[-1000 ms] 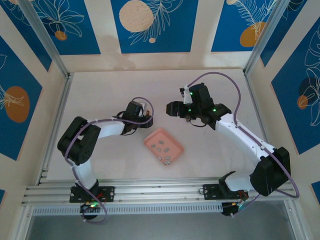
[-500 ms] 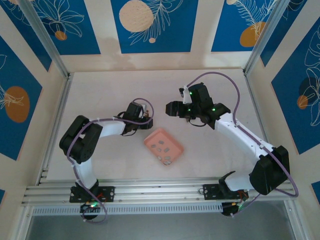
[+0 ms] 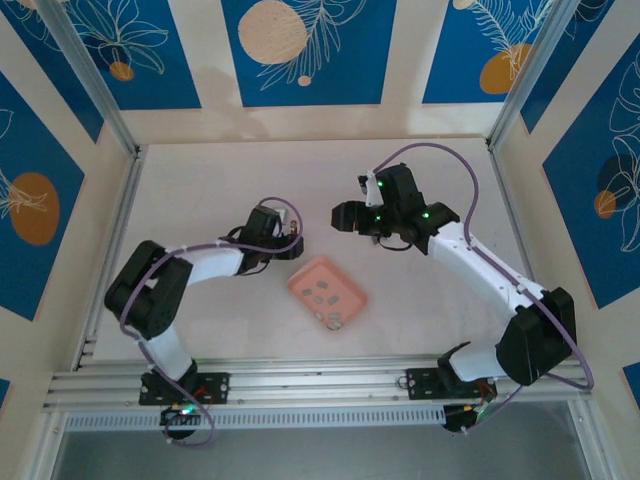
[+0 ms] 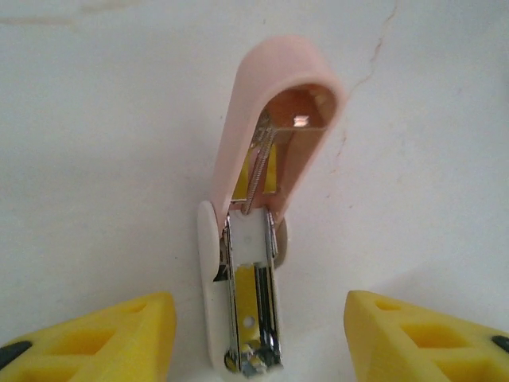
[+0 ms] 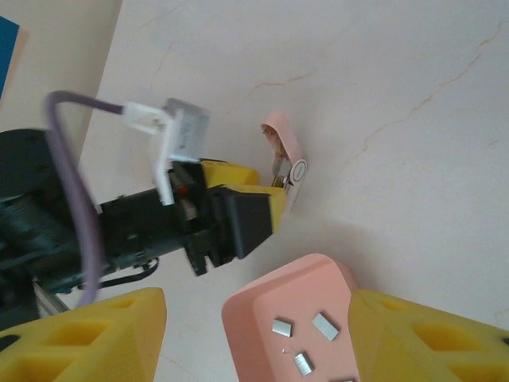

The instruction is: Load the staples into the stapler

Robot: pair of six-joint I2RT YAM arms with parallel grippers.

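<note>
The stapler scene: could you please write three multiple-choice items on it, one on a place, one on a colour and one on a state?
1. Where does the stapler lie?
A. On a shelf.
B. On the table, between the fingers of the left gripper.
C. Inside a drawer.

2. What colour is the tray holding the staples?
A. Pink.
B. Blue.
C. Green.

3. How is the stapler's lid?
A. Shut flat.
B. Taken off.
C. Swung up, open.

Key:
1 B: it rests on the white table with a yellow finger on either side, neither touching it.
2 A: the right wrist view shows it pink.
3 C: the lid stands raised off the base.
</note>
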